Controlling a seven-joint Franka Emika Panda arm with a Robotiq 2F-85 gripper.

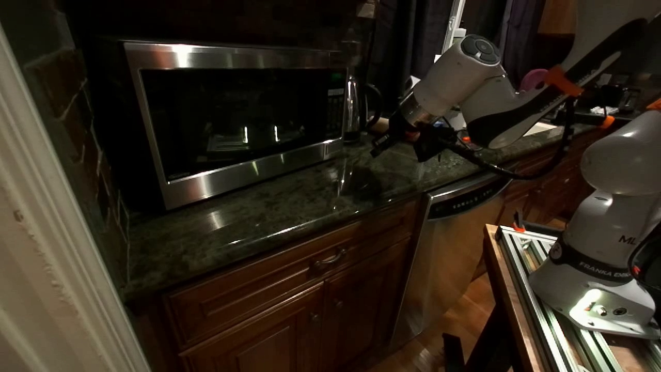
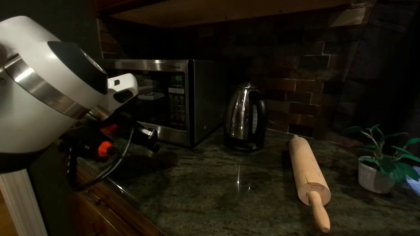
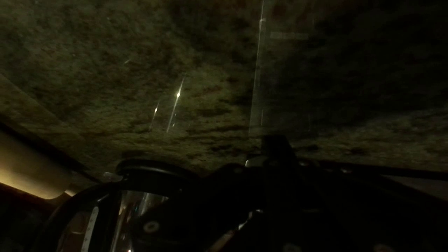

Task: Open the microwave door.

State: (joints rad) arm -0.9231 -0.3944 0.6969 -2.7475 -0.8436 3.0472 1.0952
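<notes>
Microwave door looks closed, sitting flat across the front of the microwave, left of centre in the frame in an exterior view. It's that wide dark glass bit with brushed steel around it. The gripper hangs above the tabletop, just right of centre in that frame, tilted down towards the left, and you can see a gap between it and the door. Honestly can't tell if it's spread or pinched together, way too dark, and the wrist view just gives black shapes along the bottom. White arm comes in from the upper right. In an exterior view there's a keypad and green display a bit left of centre, with a shiny kettle standing upright near the microwave, mid-frame. Wooden rolling pin lies right of that, and a little potted plant sits over by the right edge. Kettle's also in the lower left of the wrist view.
</notes>
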